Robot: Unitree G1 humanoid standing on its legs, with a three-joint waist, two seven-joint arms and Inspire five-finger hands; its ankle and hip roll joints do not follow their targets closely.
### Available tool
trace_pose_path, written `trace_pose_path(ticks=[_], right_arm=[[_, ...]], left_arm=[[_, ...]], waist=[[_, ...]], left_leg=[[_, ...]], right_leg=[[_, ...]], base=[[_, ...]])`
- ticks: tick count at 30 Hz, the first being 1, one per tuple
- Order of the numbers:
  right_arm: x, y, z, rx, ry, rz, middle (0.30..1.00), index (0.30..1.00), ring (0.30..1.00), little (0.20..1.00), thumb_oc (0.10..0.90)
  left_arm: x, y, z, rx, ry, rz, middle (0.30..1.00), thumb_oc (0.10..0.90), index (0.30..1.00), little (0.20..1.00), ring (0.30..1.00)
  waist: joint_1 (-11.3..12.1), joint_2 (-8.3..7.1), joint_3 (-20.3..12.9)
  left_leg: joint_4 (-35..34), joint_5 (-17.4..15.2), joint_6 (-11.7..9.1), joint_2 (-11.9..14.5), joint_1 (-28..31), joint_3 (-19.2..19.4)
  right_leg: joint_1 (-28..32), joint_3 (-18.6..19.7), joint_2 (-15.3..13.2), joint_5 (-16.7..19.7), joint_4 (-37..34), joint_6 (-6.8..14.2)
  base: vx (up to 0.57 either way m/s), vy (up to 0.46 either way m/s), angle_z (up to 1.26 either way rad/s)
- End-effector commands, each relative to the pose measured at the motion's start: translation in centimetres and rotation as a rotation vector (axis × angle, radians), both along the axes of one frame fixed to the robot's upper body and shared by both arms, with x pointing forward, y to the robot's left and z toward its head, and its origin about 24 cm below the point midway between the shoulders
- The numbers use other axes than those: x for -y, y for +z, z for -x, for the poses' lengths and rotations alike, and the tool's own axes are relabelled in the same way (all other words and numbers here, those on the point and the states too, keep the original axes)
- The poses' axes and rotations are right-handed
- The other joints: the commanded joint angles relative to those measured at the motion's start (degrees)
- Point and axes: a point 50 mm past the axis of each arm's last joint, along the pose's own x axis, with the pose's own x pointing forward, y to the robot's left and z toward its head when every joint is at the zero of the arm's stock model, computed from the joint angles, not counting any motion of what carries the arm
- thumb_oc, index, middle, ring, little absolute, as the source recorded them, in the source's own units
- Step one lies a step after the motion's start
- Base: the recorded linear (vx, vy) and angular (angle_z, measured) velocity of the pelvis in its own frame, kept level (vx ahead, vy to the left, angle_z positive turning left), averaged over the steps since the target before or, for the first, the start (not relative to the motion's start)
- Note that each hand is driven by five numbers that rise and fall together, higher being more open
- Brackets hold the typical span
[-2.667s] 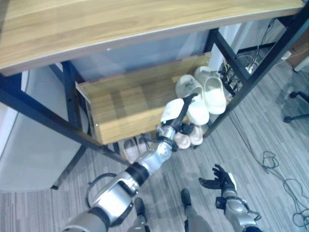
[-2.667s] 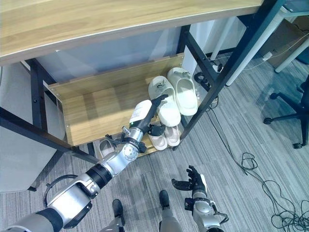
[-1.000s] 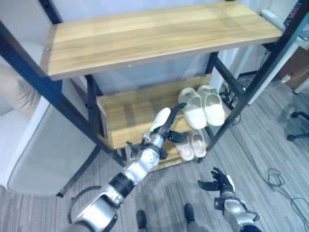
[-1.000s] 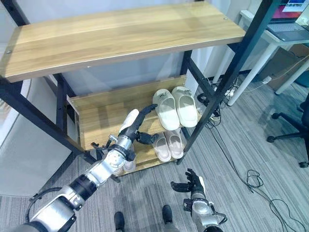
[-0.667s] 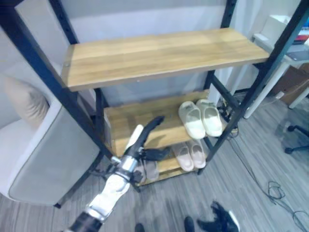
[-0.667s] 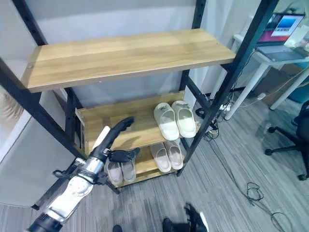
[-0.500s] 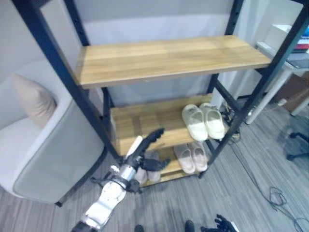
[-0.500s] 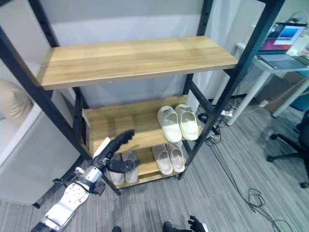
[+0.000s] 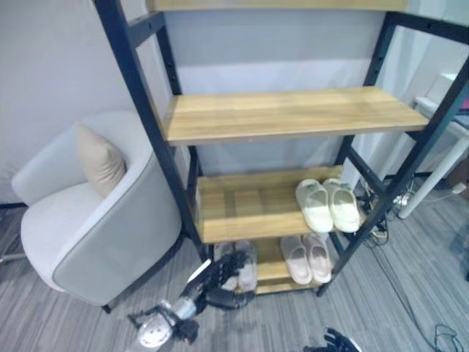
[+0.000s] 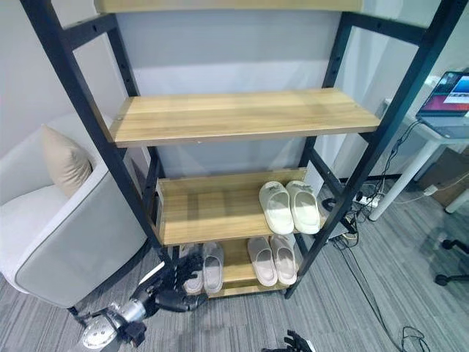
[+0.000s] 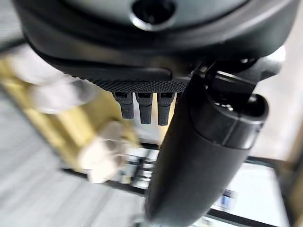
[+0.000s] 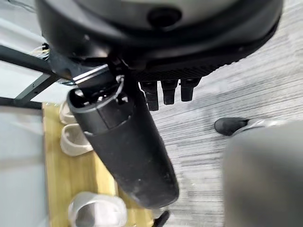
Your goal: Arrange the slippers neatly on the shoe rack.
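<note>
The shoe rack (image 9: 242,207) has a black frame and wooden shelves. A white pair of slippers (image 9: 327,205) stands side by side at the right end of its lower wooden shelf. On the bottom shelf a beige pair (image 9: 306,258) sits right and a pale grey pair (image 9: 239,265) left, both toes inward. My left hand (image 9: 214,282) hangs low before the bottom shelf near the grey pair, open and holding nothing; its thumb (image 11: 199,156) and fingers are straight. My right hand (image 10: 297,342) is at the bottom edge, open and empty, also seen as right hand (image 12: 123,142).
A grey armchair (image 9: 95,235) with a beige cushion (image 9: 100,158) stands left of the rack. A white desk with a laptop (image 10: 448,94) is at the right, an office chair base (image 10: 454,264) below it. Cables (image 10: 410,339) lie on the grey floor.
The camera has risen and pulled back, so more of the rack shows. My left arm has moved away from the lower shelf. The slippers stay in place.
</note>
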Motion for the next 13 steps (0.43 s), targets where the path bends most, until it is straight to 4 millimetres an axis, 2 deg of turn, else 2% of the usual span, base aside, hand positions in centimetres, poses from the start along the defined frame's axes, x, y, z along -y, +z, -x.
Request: trace_pose_path(ticks=[1, 3, 4, 5, 6, 7, 10, 11, 13], right_arm=[[1.8, 0.3, 0.5, -0.017, 0.050, 0.058, 0.900, 0.900, 0.900, 0.900, 0.800], [2.5, 0.2, 1.3, -0.076, 0.142, 0.120, 0.900, 0.900, 0.900, 0.900, 0.800], [2.7, 0.1, 1.7, -0.128, 0.245, 0.149, 0.900, 0.900, 0.900, 0.900, 0.800], [2.7, 0.1, 1.6, -0.127, 0.245, 0.150, 0.900, 0.900, 0.900, 0.900, 0.800], [2.8, 0.1, 1.8, -0.147, 0.271, 0.155, 0.900, 0.900, 0.900, 0.900, 0.800], [2.8, 0.1, 1.8, -0.147, 0.271, 0.155, 0.900, 0.900, 0.900, 0.900, 0.800], [2.5, -0.4, 3.3, -0.205, 0.204, 0.105, 0.900, 0.900, 0.900, 0.900, 0.800], [2.5, -0.4, 3.3, -0.205, 0.204, 0.105, 0.900, 0.900, 0.900, 0.900, 0.800], [2.4, -0.4, 3.7, -0.221, 0.196, 0.098, 0.900, 0.900, 0.900, 0.900, 0.800]], left_arm=[[-2.1, -0.2, -0.5, 0.044, 0.034, -0.110, 0.900, 0.800, 0.900, 0.900, 0.900], [-4.2, -3.2, 1.7, -0.086, 0.076, -0.316, 0.900, 0.800, 0.900, 0.900, 0.900], [-5.8, -5.6, 3.9, -0.235, 0.170, -0.459, 0.900, 0.800, 0.900, 0.900, 0.900], [-5.8, -5.6, 3.9, -0.233, 0.170, -0.459, 0.900, 0.800, 0.900, 0.900, 0.900], [-7.0, -6.6, 5.5, -0.321, 0.234, -0.561, 0.900, 0.800, 0.900, 0.900, 0.900], [-7.0, -6.6, 5.5, -0.320, 0.234, -0.561, 0.900, 0.800, 0.900, 0.900, 0.900], [-9.8, -7.6, 10.2, -0.577, 0.513, -0.593, 0.900, 0.800, 0.900, 0.900, 0.900], [-9.8, -7.6, 10.2, -0.577, 0.513, -0.593, 0.900, 0.800, 0.900, 0.900, 0.900], [-10.3, -7.7, 12.2, -0.661, 0.594, -0.590, 0.900, 0.800, 0.900, 0.900, 0.900]], waist=[[1.8, 0.64, -1.6], [1.9, 0.23, -1.7], [2.0, 0.07, -1.6], [2.0, 0.11, -1.5], [2.0, -0.18, -1.6], [2.0, -0.16, -1.5], [2.1, -0.52, -1.9], [2.0, -0.53, -1.9], [2.1, -0.48, -2.3]], left_leg=[[0.0, -5.8, 3.0, -3.4, 0.8, -2.0], [0.0, -5.9, 3.1, -3.6, 1.1, -2.2], [0.0, -5.7, 3.2, -3.6, 1.1, -2.4], [0.0, -5.7, 3.1, -3.6, 1.2, -2.5], [0.0, -5.7, 3.2, -3.8, 1.2, -2.6], [0.0, -5.7, 3.2, -3.8, 1.3, -2.6], [0.0, -5.8, 3.2, -3.9, 1.5, -2.9], [0.0, -5.8, 3.2, -3.9, 1.6, -2.9], [0.0, -5.9, 3.2, -4.0, 1.7, -2.8]], right_leg=[[-1.3, -3.2, 2.7, -5.1, 4.9, 0.5], [-1.1, -3.0, 2.7, -5.2, 4.7, 0.4], [-1.0, -3.1, 2.6, -5.3, 4.7, 0.2], [-0.9, -3.1, 2.6, -5.3, 4.7, 0.2], [-0.8, -3.0, 2.6, -5.4, 4.5, 0.1], [-0.8, -3.1, 2.6, -5.4, 4.4, 0.1], [-0.5, -3.0, 2.5, -5.4, 3.8, -0.1], [-0.5, -3.0, 2.5, -5.4, 3.8, -0.1], [-0.3, -2.9, 2.4, -5.3, 3.3, -0.1]], base=[[0.02, 0.032, -0.07], [-0.01, 0.022, 0.00], [-0.01, 0.032, 0.00], [-0.02, 0.043, 0.00], [0.00, 0.000, 0.00], [-0.02, 0.030, 0.05], [0.00, 0.025, 0.10], [0.00, 0.000, 0.00], [0.00, 0.019, -0.01]])
